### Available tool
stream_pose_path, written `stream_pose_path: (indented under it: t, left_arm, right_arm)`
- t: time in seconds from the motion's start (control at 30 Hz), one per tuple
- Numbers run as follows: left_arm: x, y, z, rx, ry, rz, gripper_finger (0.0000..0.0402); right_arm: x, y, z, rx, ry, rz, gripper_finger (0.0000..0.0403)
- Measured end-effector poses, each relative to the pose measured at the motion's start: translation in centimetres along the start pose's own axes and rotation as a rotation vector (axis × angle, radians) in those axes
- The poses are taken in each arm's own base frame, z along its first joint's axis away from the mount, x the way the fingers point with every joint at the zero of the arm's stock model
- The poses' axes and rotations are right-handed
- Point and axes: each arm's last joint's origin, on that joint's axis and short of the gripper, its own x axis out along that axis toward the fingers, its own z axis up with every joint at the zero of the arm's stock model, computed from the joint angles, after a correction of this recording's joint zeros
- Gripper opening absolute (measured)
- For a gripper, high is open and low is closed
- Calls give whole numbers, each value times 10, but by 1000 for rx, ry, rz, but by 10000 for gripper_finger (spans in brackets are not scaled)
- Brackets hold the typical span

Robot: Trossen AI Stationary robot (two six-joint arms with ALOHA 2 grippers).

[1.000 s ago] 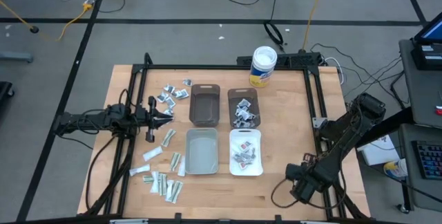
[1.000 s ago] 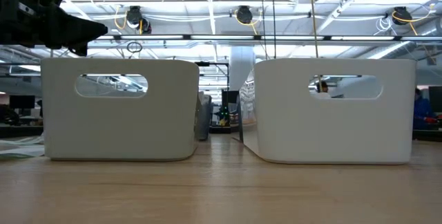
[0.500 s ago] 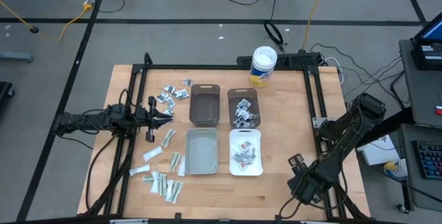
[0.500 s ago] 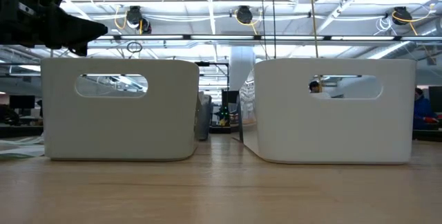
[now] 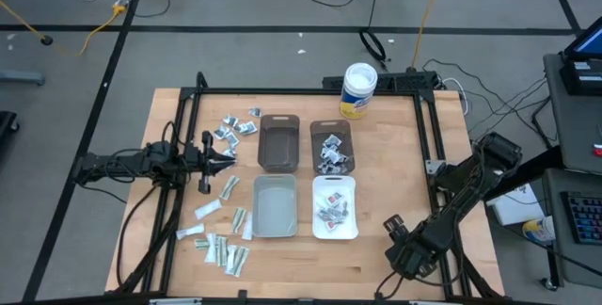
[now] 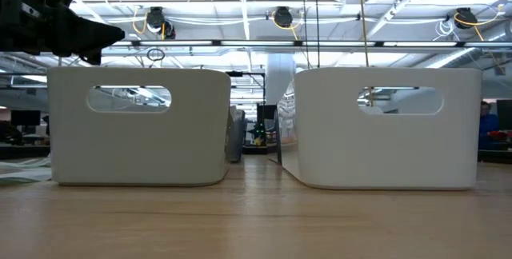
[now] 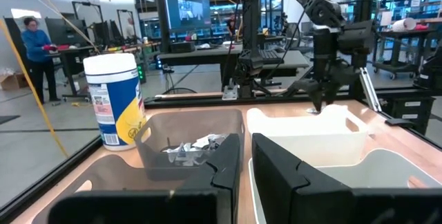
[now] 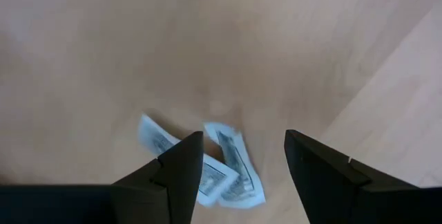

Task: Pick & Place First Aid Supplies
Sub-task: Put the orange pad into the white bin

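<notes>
Many first aid supplies (image 5: pixel 226 239) lie flat on the left part of the table, with more of them (image 5: pixel 237 126) farther back. Others rest in a brown bin (image 5: pixel 331 147) and a white bin (image 5: pixel 335 208). My right gripper (image 5: pixel 400 248) points down near the table's front right corner. It is open (image 8: pixel 242 162) above two pale packets (image 8: pixel 231 172) that lie on the wood. My left gripper (image 5: pixel 221 154) hovers level at the left, shut and holding nothing.
A second brown bin (image 5: pixel 278 142) and a grey bin (image 5: pixel 275 206) stand beside the filled ones at mid table. A white tub with a yellow label (image 5: pixel 358 89) stands at the far edge. A black frame (image 5: pixel 428 154) borders the table.
My right gripper has come down toward the table near the front right corner, drifted slightly toward the table's left, and rolled about its own axis. It has stayed open.
</notes>
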Motion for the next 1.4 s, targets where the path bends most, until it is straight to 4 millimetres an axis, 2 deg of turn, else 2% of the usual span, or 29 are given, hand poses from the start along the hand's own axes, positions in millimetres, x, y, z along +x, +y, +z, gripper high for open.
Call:
stream_pose_path:
  t: [0.17,0.33,0.73,0.87,1.07,1.4]
  left_arm:
    - [0,0,0,0,0,0,47]
    - [0,0,0,0,0,0,47]
    - [0,0,0,0,0,0,47]
    - [0,0,0,0,0,0,47]
    - [0,0,0,0,0,0,47]
    - [0,0,0,0,0,0,47]
  right_arm:
    - [10,-3,-8,1,22,-5,186]
    - [15,-5,-8,6,8,25,154]
    - [12,-13,-4,48,19,116,8]
    - [0,-27,-3,168,60,127,6]
    - [-31,-49,6,300,53,105,3]
    - [-79,-91,17,732,62,89,1]
